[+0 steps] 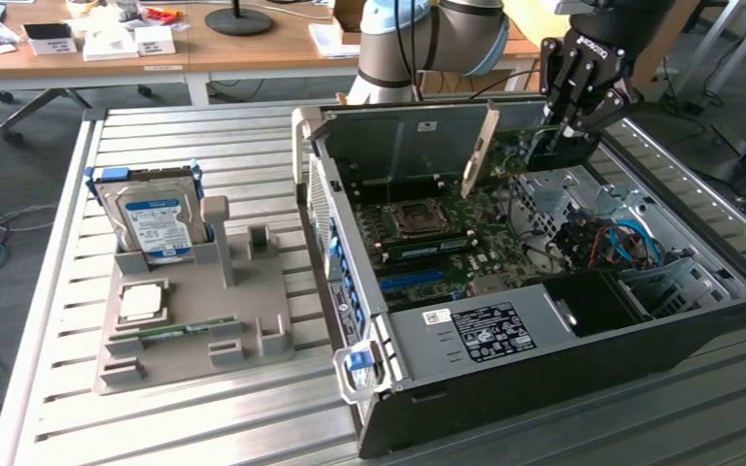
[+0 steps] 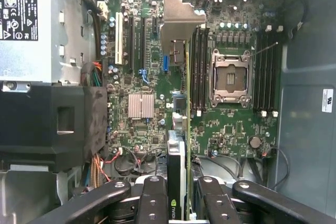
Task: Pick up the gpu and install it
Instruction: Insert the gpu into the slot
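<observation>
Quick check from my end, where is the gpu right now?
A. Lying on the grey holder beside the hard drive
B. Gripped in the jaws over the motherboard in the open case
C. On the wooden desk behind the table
B: the gpu stands edge-on between the jaws, which clamp it from both sides, above the motherboard inside the open case.

gpu [image 1: 481,148] upright above motherboard [image 1: 445,254] inside computer case [image 1: 567,374] on table [image 1: 218,422]
</observation>
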`<state>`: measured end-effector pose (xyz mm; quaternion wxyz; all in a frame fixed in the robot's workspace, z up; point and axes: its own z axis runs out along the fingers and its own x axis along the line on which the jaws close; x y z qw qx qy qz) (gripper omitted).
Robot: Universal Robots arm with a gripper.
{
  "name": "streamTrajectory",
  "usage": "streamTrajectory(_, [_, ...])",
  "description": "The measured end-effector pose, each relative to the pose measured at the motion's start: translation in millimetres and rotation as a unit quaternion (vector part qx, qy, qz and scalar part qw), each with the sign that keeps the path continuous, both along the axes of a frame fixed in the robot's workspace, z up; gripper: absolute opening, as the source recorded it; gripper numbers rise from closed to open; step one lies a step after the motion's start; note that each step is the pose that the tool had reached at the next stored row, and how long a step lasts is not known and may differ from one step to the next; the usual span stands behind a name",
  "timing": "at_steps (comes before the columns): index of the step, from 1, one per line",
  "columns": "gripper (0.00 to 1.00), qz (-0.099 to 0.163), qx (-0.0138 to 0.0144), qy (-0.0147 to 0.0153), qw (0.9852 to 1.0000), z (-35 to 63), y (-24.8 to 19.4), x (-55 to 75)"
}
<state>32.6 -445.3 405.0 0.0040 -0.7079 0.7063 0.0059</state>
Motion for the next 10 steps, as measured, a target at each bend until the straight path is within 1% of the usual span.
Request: streamTrajectory(10, [0.27, 0.0, -0.0001, 0.0, 1.0, -0.7, 0.0, -0.8])
